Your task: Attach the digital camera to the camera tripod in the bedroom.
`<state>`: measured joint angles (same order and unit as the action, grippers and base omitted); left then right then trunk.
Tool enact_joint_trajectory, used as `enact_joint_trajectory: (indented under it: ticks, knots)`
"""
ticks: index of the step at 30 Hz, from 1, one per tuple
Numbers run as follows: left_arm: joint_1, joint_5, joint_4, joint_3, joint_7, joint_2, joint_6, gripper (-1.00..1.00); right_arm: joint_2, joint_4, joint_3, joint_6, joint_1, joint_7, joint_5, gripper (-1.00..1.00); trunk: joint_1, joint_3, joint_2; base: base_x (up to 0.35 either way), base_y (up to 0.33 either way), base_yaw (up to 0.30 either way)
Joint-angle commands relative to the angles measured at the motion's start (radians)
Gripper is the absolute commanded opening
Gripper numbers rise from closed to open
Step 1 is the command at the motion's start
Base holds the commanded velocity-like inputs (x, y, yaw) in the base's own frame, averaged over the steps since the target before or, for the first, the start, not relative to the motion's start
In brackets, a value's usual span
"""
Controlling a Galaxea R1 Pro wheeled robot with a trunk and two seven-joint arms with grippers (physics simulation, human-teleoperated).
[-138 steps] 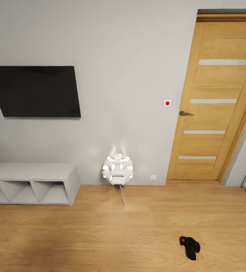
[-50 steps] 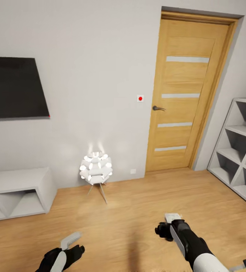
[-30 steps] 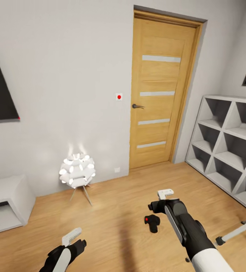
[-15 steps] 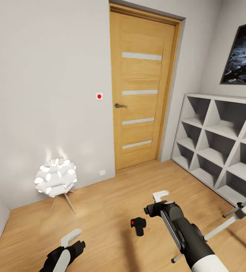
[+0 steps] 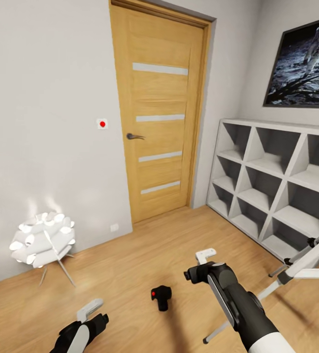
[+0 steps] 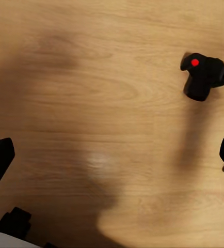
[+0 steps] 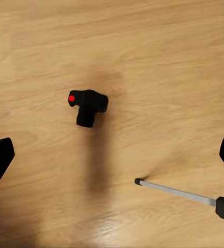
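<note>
While the robot faces a corner of the bedroom, the digital camera (image 5: 161,297) lies alone on the wood-plank floor (image 5: 145,260), its red dot up, between the two arms and touched by neither. The right gripper (image 5: 201,264) hangs above the floor just beside the camera, its fingers spread apart and empty; the left gripper (image 5: 93,314) sits low at the left of the head view, also parted with nothing between the fingertips. The camera tripod (image 5: 297,267) leans in from the right edge, one thin silver leg reaching the floor near the right arm. Behind stand the oak door (image 5: 159,113), white cube shelving (image 5: 272,181), a framed astronaut picture (image 5: 304,63) and a glowing white floor lamp (image 5: 41,240).
</note>
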<state>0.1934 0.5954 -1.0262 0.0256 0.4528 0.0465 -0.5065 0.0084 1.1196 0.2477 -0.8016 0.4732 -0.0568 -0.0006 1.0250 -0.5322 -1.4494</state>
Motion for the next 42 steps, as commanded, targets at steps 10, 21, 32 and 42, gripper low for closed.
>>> enact_joint_trajectory:
  ticks: [10, 21, 32, 42]
  knots:
    - [-0.003, 0.013, 0.021, 0.005, 0.007, -0.015, 0.007, 1.00, -0.002, -0.001, 0.002, -0.001, -0.004, -0.063, 0.017, 1.00, 0.000, -0.009, -0.001, 0.012, -0.025, -0.092]
    - [-0.006, 0.014, 0.052, 0.006, 0.007, -0.035, 0.058, 1.00, -0.002, -0.001, 0.042, 0.004, -0.010, -0.073, 0.035, 1.00, 0.000, -0.013, -0.001, 0.126, -0.002, -0.028]
    - [-0.002, 0.043, 0.054, 0.037, 0.011, -0.022, 0.059, 1.00, -0.001, -0.001, 0.058, 0.005, -0.016, -0.073, 0.037, 1.00, 0.000, -0.013, -0.001, 0.132, 0.000, -0.006]
    - [0.016, 0.148, 0.033, 0.079, 0.068, 0.016, 0.057, 1.00, -0.001, 0.006, 0.059, 0.000, -0.016, -0.072, 0.037, 1.00, 0.012, -0.022, -0.022, 0.010, 0.000, 0.000]
